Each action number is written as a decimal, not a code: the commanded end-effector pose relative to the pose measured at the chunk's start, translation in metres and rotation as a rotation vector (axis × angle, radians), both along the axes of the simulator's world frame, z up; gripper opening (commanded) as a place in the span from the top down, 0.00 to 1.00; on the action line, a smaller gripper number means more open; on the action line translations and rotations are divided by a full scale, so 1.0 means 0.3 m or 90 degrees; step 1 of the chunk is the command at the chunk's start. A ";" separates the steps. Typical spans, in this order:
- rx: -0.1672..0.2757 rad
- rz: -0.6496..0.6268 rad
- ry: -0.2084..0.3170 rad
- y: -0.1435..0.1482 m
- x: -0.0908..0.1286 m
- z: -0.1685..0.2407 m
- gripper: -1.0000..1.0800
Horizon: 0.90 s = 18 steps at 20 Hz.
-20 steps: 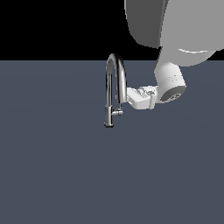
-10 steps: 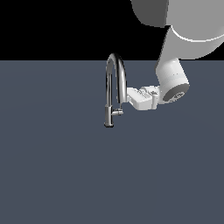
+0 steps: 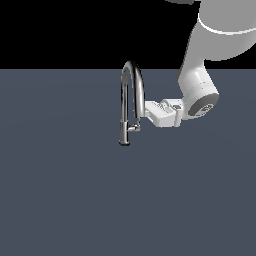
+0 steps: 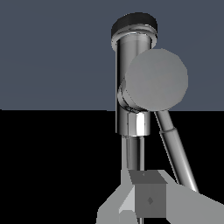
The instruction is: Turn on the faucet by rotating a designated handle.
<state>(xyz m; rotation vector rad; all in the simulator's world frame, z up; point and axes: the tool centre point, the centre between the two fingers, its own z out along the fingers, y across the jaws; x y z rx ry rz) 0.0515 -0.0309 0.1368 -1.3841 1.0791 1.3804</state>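
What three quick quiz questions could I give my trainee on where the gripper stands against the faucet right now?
1. True or false: the gripper comes at the faucet from the exterior view's right.
2. The handle sits on the stem's: A) upper arch, B) lower part, C) spout tip.
3. What fills the wrist view's centre?

Key:
1. True.
2. B.
3. The handle's round end face, seen head-on against the chrome stem.

Flat, plain dark slate-grey surface (image 3: 60, 200) under a black backdrop (image 3: 60, 30).
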 end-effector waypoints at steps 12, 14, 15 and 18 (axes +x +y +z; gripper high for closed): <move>-0.001 -0.001 0.001 -0.036 -0.099 -0.043 1.00; -0.001 -0.002 0.001 -0.043 -0.120 -0.053 1.00; -0.001 -0.002 0.001 -0.048 -0.130 -0.058 1.00; -0.001 -0.002 0.001 -0.059 -0.162 -0.074 1.00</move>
